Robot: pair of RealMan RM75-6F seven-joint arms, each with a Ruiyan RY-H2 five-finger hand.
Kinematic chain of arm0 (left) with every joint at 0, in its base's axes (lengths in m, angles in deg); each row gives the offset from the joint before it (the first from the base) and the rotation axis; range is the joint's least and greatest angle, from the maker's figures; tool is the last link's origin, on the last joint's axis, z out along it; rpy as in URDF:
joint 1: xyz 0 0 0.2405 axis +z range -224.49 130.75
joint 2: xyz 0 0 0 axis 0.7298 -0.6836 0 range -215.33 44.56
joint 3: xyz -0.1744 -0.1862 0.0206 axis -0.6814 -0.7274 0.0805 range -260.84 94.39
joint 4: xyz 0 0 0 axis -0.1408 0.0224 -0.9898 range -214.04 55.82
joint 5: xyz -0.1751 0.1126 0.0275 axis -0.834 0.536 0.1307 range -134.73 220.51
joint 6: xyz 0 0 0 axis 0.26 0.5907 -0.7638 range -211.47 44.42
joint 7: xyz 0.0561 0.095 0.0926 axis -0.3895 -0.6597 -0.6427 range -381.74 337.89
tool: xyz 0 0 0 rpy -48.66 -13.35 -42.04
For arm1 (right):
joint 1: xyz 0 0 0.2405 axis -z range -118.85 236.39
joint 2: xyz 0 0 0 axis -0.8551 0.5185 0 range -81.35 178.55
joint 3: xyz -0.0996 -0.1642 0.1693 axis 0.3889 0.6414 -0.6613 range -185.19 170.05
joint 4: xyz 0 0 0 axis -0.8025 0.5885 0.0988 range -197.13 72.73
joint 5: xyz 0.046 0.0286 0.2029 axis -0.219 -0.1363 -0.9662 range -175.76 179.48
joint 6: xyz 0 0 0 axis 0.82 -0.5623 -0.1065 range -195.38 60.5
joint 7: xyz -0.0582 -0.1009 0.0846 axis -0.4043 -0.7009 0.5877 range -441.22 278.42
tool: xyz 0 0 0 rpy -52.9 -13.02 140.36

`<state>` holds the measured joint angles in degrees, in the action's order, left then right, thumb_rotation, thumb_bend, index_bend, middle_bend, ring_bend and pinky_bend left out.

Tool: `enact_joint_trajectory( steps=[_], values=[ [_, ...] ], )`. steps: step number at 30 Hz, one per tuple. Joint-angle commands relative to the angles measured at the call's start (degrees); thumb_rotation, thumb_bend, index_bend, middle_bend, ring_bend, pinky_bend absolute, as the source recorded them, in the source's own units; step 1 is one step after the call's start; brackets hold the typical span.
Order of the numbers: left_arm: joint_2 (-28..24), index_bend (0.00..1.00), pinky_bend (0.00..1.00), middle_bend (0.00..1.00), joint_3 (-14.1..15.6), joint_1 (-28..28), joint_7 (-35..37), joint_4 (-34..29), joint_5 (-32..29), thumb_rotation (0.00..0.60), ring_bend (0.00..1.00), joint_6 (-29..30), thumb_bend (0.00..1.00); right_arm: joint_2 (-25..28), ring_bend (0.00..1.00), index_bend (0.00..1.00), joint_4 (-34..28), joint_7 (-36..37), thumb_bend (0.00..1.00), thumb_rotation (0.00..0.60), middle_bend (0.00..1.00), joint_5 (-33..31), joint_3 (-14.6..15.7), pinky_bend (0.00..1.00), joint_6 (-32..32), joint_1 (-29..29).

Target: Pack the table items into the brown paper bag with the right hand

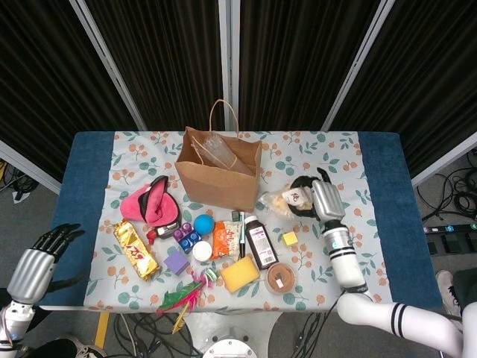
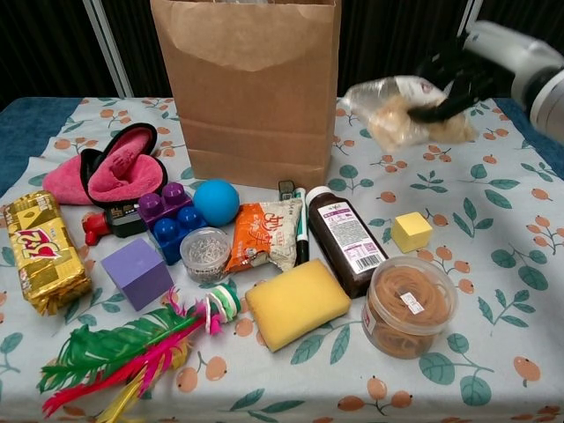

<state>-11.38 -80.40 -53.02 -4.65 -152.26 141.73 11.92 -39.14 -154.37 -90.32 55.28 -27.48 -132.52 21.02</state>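
My right hand (image 1: 319, 198) (image 2: 476, 70) holds a clear plastic bag of snacks (image 1: 285, 201) (image 2: 397, 107) lifted above the table, to the right of the brown paper bag (image 1: 218, 170) (image 2: 247, 88). The paper bag stands upright and open at the back middle. On the cloth in front lie a yellow cube (image 1: 290, 239) (image 2: 411, 232), a dark bottle (image 1: 260, 242) (image 2: 346, 240), a tub of rubber bands (image 1: 280, 278) (image 2: 408, 304), a yellow sponge (image 1: 239, 274) (image 2: 296, 302), an orange packet (image 2: 262, 235), a blue ball (image 2: 216, 202). My left hand (image 1: 36, 265) hangs open off the table's left front.
Further left lie a pink slipper (image 2: 119, 167), purple blocks (image 2: 170, 220), a purple cube (image 2: 137, 272), a gold snack bar (image 2: 44, 249), a jar of clips (image 2: 205, 254) and coloured feathers (image 2: 132, 352). The flowered cloth (image 2: 493, 220) right of the yellow cube is bare.
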Motion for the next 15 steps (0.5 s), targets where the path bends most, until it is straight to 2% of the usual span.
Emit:
enact_joint_trajectory(
  steps=[1, 4, 7, 11, 15],
  values=[
    [0.0, 0.26, 0.25, 0.27, 0.1, 0.1, -0.2, -0.2, 0.2, 0.600, 0.17, 0.2, 0.11, 5.1, 0.35, 0.59, -8.2, -2.4, 0.24, 0.600, 0.53, 1.1, -7.2, 0.06, -3.9, -1.6],
    [0.0, 0.26, 0.25, 0.27, 0.2, 0.2, -0.3, -0.3, 0.2, 0.600, 0.17, 0.3, 0.11, 5.5, 0.35, 0.59, -11.3, -4.9, 0.24, 0.600, 0.53, -0.9, -11.5, 0.06, -4.5, -4.9],
    [-0.1, 0.26, 0.25, 0.27, 0.0, 0.2, -0.4, -0.4, 0.1, 0.600, 0.17, 0.3, 0.11, 3.5, 0.35, 0.59, -11.9, -7.3, 0.24, 0.600, 0.53, -3.9, -14.8, 0.06, -4.8, -9.2],
    [-0.3, 0.26, 0.25, 0.27, -0.3, 0.2, -0.2, -0.4, -0.3, 0.600, 0.17, 0.3, 0.11, -1.1, 0.35, 0.59, -9.2, -10.0, 0.24, 0.600, 0.53, -7.7, -17.0, 0.07, -5.5, -15.1],
    [-0.5, 0.26, 0.25, 0.27, -0.4, 0.3, 0.1, -0.2, -0.7, 0.600, 0.17, 0.3, 0.11, -5.8, 0.34, 0.59, -4.5, -12.2, 0.24, 0.600, 0.52, -9.4, -17.2, 0.05, -7.2, -19.7]
  ],
)
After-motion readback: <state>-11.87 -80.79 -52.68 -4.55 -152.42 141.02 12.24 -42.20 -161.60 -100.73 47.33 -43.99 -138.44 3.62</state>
